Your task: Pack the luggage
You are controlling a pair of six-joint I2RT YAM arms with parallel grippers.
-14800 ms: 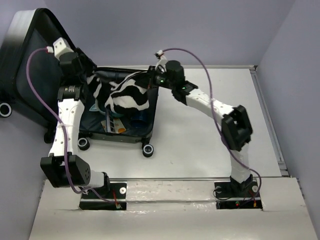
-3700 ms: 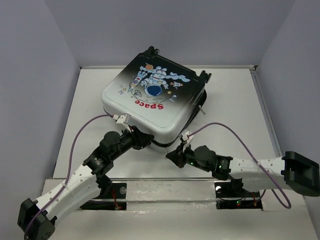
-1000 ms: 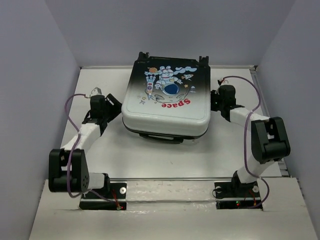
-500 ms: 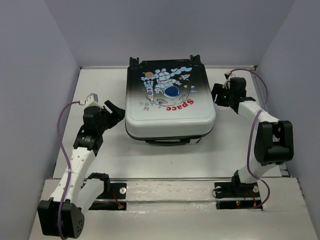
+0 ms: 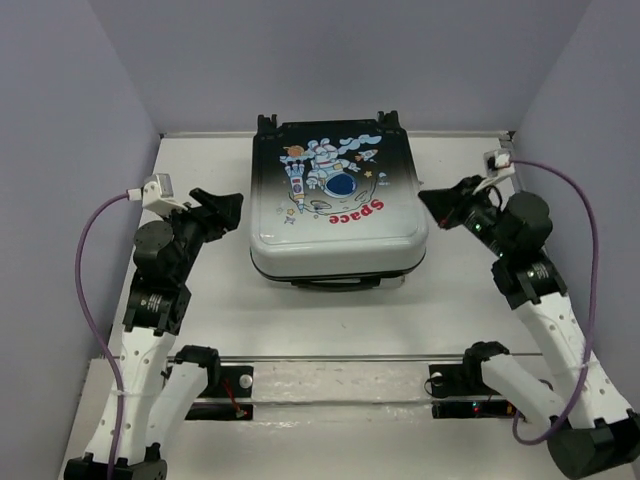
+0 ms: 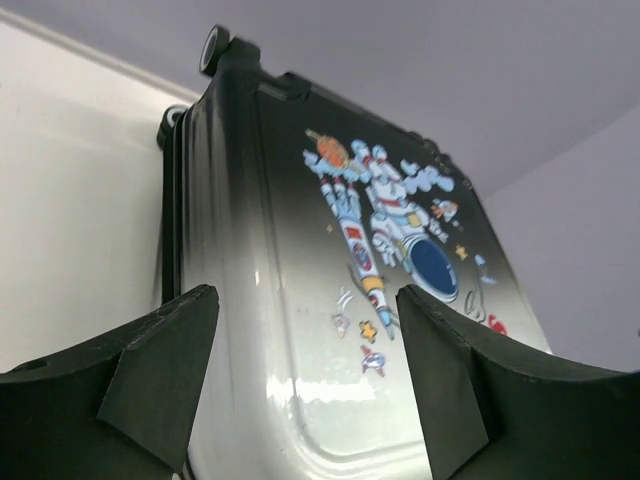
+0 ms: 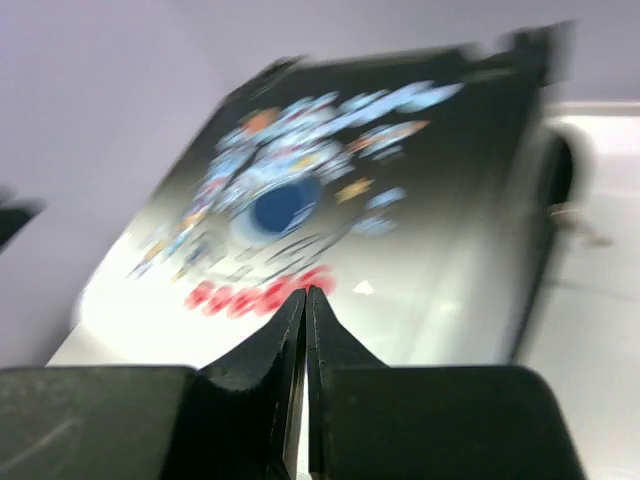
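The luggage (image 5: 335, 205) lies closed and flat on the table at the back middle, astronaut print and red "Space" facing up, wheels at the far side. It fills the left wrist view (image 6: 330, 260) and the right wrist view (image 7: 330, 250), which is blurred. My left gripper (image 5: 222, 212) is open and empty, raised just left of the case, apart from it; in its wrist view the gripper (image 6: 305, 300) frames the shell. My right gripper (image 5: 432, 203) is shut and empty, raised just right of the case; in its wrist view the gripper (image 7: 306, 295) has its jaws pressed together.
The white table (image 5: 450, 290) is walled by grey panels on the left, back and right. A raised rail (image 5: 535, 215) runs along the table's right edge. Both arm bases sit at the near edge, with purple cables looping off each wrist.
Both arms have pulled back from the case's sides toward the near edge and lifted. The luggage has stayed put since half a second ago, after turning slightly before that.
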